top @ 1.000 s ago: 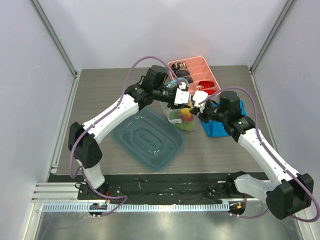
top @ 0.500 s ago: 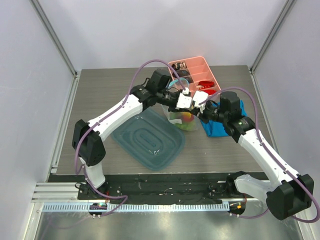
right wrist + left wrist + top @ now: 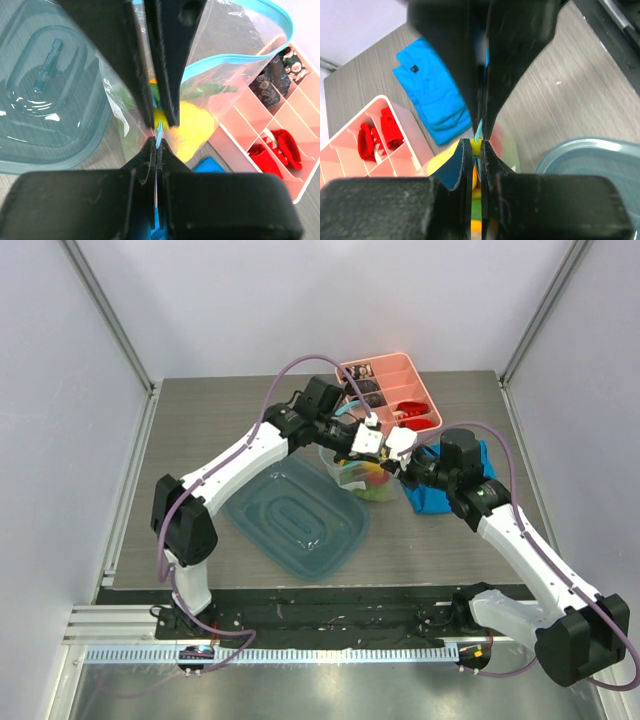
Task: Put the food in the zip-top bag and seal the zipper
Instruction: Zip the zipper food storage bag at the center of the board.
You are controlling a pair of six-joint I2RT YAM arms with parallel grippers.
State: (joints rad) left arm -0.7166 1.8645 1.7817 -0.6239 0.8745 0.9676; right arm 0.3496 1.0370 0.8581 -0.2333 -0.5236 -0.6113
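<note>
The zipper point(image 3: 227, 61) is pinched tight by the left gripper point(image 3: 479, 144). It is also pinched by the right gripper point(image 3: 157, 131), just beside the left one. The bag point(image 3: 362, 480) is held up under both, with food point(image 3: 192, 125) inside. It is placed between the tray point(image 3: 295, 515) and the cloth point(image 3: 435, 495).

The grey wood-grain table point(image 3: 200, 420) is carrying four items. A teal translucent tray point(image 3: 296, 517) is lying flat towards the near side, left of centre. A pink divided box point(image 3: 378, 361) is sitting at the far edge, right of centre. A blue folded cloth point(image 3: 432, 496) is lying on the right side, nearer than the box. The zip-top bag point(image 3: 368, 480) is standing between tray and cloth, just beside both; whether its base is bearing fully on the surface cannot be told.
</note>
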